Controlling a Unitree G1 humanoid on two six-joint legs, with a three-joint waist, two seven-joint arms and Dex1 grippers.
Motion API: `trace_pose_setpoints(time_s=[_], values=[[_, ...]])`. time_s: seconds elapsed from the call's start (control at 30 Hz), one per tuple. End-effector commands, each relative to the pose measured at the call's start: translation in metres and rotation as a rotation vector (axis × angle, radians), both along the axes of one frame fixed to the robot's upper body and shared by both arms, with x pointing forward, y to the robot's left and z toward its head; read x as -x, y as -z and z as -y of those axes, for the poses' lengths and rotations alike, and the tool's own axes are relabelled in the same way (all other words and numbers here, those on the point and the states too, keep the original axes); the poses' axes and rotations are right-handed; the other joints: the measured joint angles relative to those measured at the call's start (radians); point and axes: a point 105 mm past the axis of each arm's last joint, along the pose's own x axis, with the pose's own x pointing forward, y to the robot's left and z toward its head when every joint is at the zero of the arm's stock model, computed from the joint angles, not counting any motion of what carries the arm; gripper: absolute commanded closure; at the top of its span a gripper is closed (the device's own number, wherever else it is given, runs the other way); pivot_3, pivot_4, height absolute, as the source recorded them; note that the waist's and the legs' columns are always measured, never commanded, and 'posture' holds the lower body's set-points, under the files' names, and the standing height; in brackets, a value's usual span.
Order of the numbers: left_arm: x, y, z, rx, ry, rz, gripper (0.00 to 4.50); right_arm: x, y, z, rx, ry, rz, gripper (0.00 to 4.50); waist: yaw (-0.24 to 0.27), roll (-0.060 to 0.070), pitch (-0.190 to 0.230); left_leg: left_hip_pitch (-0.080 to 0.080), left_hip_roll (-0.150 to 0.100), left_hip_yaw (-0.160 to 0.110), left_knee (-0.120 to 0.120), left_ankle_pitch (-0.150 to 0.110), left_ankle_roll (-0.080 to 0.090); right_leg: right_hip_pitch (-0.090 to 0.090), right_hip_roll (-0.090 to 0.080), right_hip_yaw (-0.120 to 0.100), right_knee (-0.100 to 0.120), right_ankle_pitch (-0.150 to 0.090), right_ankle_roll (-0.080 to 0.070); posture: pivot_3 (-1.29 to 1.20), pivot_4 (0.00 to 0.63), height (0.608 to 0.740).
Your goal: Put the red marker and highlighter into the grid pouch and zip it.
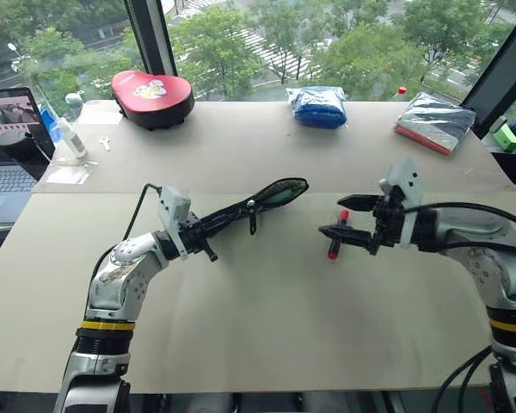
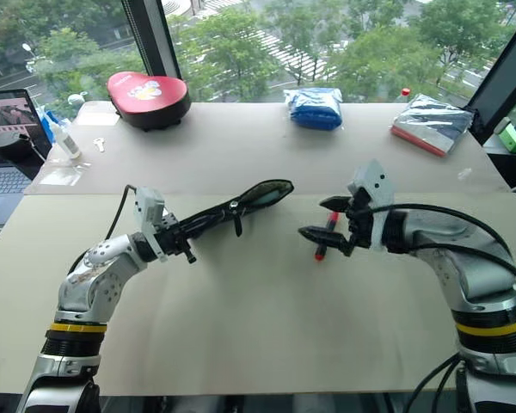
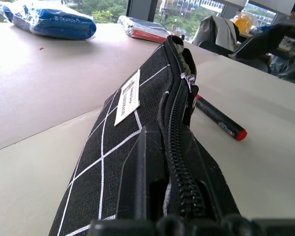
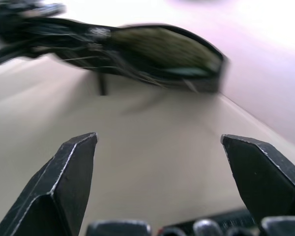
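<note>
The left gripper (image 1: 208,229) is clamped tight on one end of the grid pouch (image 1: 271,194), holding it up off the table (image 1: 267,327) so its open mouth points across toward the other arm. The zipper gapes along the top edge and the black pull cord hangs down under it. In the right wrist view there may be a pale green shape inside the mouth, possibly the highlighter, but I cannot be sure of it.

The right gripper (image 1: 351,217) hangs with its fingers spread wide and nothing between them. The red marker (image 1: 338,234) lies flat on the table right under that gripper, red cap toward the far side, well clear of the pouch mouth and a short way off to the side of it.

Judging from this, the step is picking up the marker. To do it well, the right hand should drop straight over the middle of the barrel, fingers straddling it across its width, and close only once they are low enough not to roll it away. The left should keep the pouch steady, mouth open, ready for the marker to slide in lengthwise
</note>
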Motion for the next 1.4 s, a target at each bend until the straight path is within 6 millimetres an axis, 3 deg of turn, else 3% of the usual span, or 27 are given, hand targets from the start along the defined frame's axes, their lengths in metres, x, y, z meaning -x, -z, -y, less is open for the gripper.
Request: trace_pose_setpoints(time_s=[0.03, 0.33, 0.7, 0.8, 1.1, 1.13, 1.27, 1.4], values=[[0.010, -0.004, 0.004, -0.050, 0.055, 0.056, 4.50, 0.000, 0.003, 0.012, 0.018, 0.198, -0.017, 0.04, 0.003, 0.000, 0.000, 0.000, 0.000, 0.000, 0.000, 0.000, -0.001, 0.000, 0.000, 0.000, 0.000, 0.000, 0.000, 0.00, 0.150, 0.740], [0.018, 0.006, 0.012, -0.103, 0.110, 0.067, 4.50, -0.006, 0.023, 0.023, 0.064, 0.421, -0.025, 0.04, 0.007, 0.000, 0.000, 0.000, -0.003, 0.000, 0.001, -0.001, 0.001, 0.001, 0.000, 0.000, 0.000, 0.000, 0.001, 0.00, 0.150, 0.740], [0.024, 0.009, 0.012, -0.134, 0.148, 0.078, 4.50, -0.027, 0.053, 0.020, 0.132, 0.480, -0.039, 0.04, -0.005, 0.000, 0.000, 0.001, -0.003, 0.001, 0.001, 0.000, 0.001, 0.001, 0.000, 0.000, 0.000, 0.000, 0.001, 0.00, 0.150, 0.740], [0.024, 0.008, 0.010, -0.136, 0.148, 0.082, 4.50, -0.028, 0.060, 0.022, 0.183, 0.470, -0.019, 0.75, -0.007, 0.000, 0.000, 0.002, -0.003, 0.001, 0.001, 0.000, 0.001, 0.003, 0.000, 0.000, 0.000, 0.000, 0.001, 0.00, 0.150, 0.740], [0.026, 0.001, 0.013, -0.088, 0.177, 0.080, 4.50, -0.024, 0.058, 0.030, 0.244, 0.435, 0.049, 3.80, -0.004, 0.000, 0.000, 0.003, -0.003, 0.001, 0.001, -0.001, 0.002, 0.004, 0.000, 0.000, -0.001, 0.000, 0.001, 0.00, 0.150, 0.740], [0.026, 0.001, 0.014, -0.085, 0.182, 0.076, 4.50, -0.025, 0.055, 0.030, 0.251, 0.428, 0.068, 3.98, -0.004, 0.000, 0.000, 0.003, -0.003, 0.001, 0.001, -0.001, 0.002, 0.004, 0.000, 0.000, 0.000, 0.000, 0.001, 0.00, 0.150, 0.740], [0.027, 0.002, 0.015, -0.083, 0.195, 0.068, 4.50, -0.027, 0.034, 0.022, 0.252, 0.346, 0.192, 3.99, -0.007, 0.000, 0.000, 0.003, -0.003, 0.001, 0.001, -0.001, 0.002, 0.003, 0.000, 0.000, 0.000, 0.000, 0.001, 0.00, 0.150, 0.740], [0.029, 0.004, 0.016, -0.086, 0.216, 0.057, 4.50, -0.020, -0.018, 0.007, 0.261, 0.110, 0.484, 3.99, -0.012, 0.000, 0.000, 0.003, -0.003, 0.001, 0.001, -0.001, 0.002, 0.003, 0.001, 0.000, -0.001, 0.000, 0.001, 0.00, 0.150, 0.740]])
